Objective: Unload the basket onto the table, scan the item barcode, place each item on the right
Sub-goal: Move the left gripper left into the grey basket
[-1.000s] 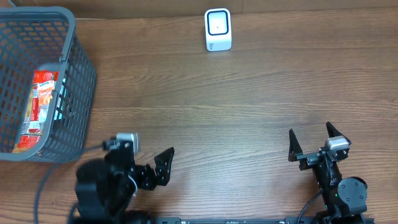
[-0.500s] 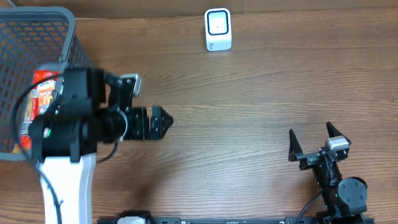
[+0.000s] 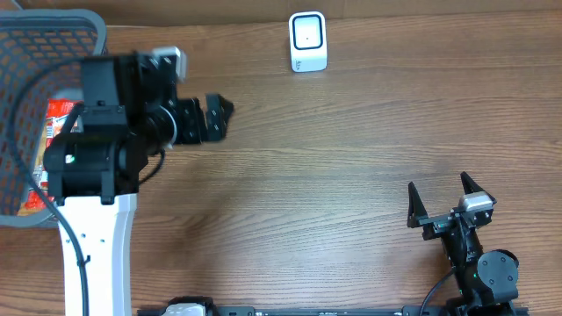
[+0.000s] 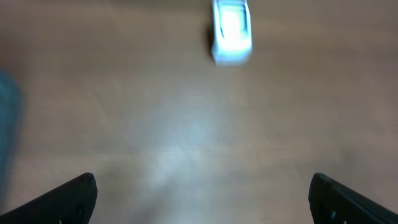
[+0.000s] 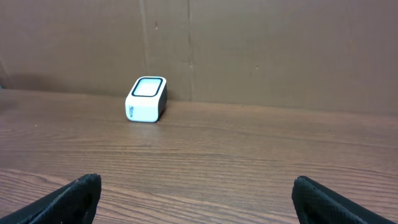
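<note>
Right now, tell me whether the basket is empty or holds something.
Not empty. In the overhead view a red packet shows through the mesh of the grey basket; the left arm covers part of it.

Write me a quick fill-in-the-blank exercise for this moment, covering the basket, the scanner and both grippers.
1. The packet lying in the grey basket is mostly ____ in colour.
2. The left gripper and the right gripper both stand ____ and hold nothing.
3. The scanner standing on the table has a ____ body.
4. The gripper nearer the basket is the ____ one.

Missing words: red; open; white; left.
</note>
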You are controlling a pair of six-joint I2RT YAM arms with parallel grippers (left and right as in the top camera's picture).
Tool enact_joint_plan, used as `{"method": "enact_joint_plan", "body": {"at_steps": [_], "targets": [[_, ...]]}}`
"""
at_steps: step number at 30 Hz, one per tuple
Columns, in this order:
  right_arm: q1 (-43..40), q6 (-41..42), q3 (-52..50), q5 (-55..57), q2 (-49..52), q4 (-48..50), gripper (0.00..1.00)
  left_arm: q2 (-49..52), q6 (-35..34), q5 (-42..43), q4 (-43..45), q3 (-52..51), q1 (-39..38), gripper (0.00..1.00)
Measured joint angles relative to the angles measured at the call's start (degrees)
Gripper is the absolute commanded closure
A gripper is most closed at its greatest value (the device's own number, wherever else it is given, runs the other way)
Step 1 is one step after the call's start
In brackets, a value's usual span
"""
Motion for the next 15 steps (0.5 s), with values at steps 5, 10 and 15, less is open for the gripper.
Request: {"method": "enact_joint_plan", "body": {"at_steps": [5, 10, 15], "targets": [[0.0, 0.0, 0.0, 0.0, 0.0, 0.0, 0.00, -0.1, 0.1, -11.2, 7.4, 2.4, 0.1, 0.00], [0.0, 0.0, 0.0, 0.0, 0.0, 0.0, 0.00, -0.1, 0.5, -23.4, 13.0, 2.4, 3.6, 0.01], [0.0, 0.0, 0.0, 0.0, 0.0, 0.0, 0.00, -0.1, 2.9, -28.7, 16.8, 2.4, 11.8, 0.00]]}}
